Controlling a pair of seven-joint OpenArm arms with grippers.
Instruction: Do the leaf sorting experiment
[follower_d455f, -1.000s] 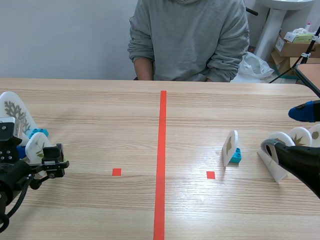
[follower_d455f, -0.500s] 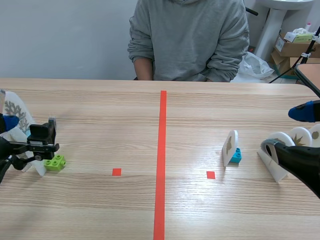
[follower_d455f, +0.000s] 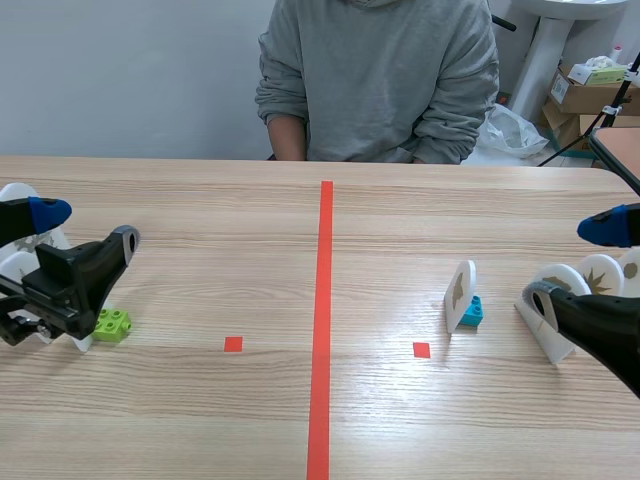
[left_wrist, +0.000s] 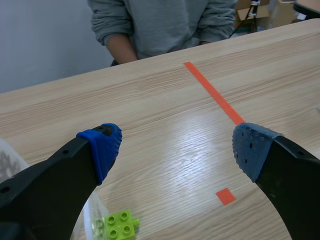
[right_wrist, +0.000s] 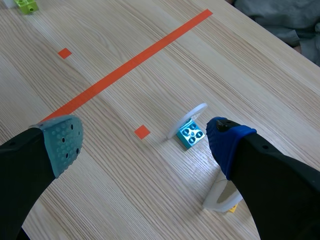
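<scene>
The left gripper (follower_d455f: 87, 226) hangs at the frame's left edge, jaws spread wide and empty. The green brick (follower_d455f: 112, 323) with its white leaf card (follower_d455f: 82, 342) sits just below it at the lower left — under the jaws, not between them. The right gripper (follower_d455f: 572, 260), also wide open and empty at the right edge, is nearer the standing card (follower_d455f: 460, 295) on the blue brick (follower_d455f: 472, 312).

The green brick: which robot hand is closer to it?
Left. The left gripper hangs open right by the green brick. The right gripper is far off, across the red tape line, near the blue brick.
</scene>
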